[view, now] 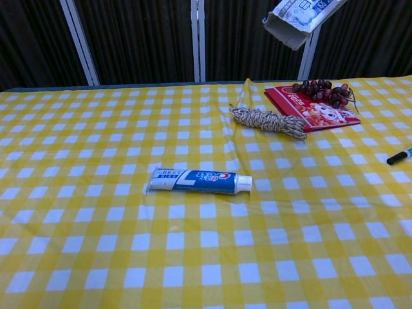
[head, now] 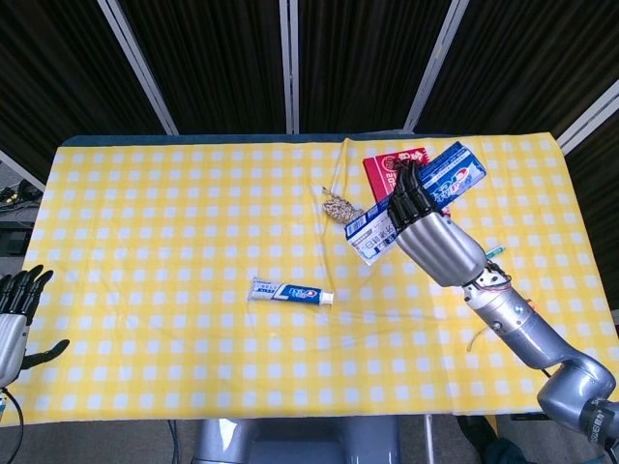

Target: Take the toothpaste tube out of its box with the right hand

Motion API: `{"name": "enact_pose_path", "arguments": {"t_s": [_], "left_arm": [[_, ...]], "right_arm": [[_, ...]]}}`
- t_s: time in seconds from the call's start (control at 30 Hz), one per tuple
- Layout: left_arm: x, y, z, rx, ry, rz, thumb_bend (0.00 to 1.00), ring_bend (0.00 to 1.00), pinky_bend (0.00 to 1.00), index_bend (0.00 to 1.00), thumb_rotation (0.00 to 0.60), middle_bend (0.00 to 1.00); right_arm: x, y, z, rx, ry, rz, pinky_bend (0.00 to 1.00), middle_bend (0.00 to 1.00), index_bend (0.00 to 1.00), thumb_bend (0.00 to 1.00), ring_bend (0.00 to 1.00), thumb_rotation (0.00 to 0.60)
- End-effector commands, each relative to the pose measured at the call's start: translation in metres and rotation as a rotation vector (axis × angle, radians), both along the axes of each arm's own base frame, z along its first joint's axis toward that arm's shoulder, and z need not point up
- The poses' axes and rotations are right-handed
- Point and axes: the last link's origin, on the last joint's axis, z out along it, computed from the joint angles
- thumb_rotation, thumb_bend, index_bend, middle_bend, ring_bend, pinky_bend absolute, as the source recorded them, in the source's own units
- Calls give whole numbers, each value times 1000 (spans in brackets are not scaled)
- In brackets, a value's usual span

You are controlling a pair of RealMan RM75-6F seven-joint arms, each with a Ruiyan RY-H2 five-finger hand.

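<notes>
A blue and white toothpaste tube (head: 290, 292) lies flat on the yellow checked cloth (head: 174, 232), cap end pointing right; the chest view shows the tube (view: 199, 181) at mid-table. My right hand (head: 435, 237) holds the blue toothpaste box (head: 382, 220) raised high over the table, tilted with its open end down and to the left. Only the box's lower open end (view: 297, 19) enters the chest view, at the top edge. My left hand (head: 17, 307) hangs open off the table's left edge, holding nothing.
A coil of rope (view: 269, 120) lies behind the tube. A red packet (view: 315, 111) with a bunch of dark grapes (view: 322, 90) sits at the back right. A marker pen (view: 400, 156) rests near the right edge.
</notes>
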Motion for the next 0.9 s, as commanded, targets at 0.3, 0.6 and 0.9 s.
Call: {"name": "enact_pose_path", "arguments": {"t_s": [0.3, 0.6, 0.9], "left_arm": [[-2, 2, -1, -3, 5, 9, 0, 0, 0, 0, 600, 0], [-3, 3, 0, -3, 0, 16, 0, 0, 0, 0, 600, 0], [-3, 3, 0, -7, -1, 12, 0, 0, 0, 0, 600, 0]], "right_arm": [[-25, 0, -80, 377, -382, -361, 198, 341, 460, 373, 192, 600], [-54, -6, -128, 441, -383, -477, 141, 83, 93, 24, 40, 600], [-59, 9, -111, 446, -458, -481, 109, 20, 31, 0, 0, 600]]}}
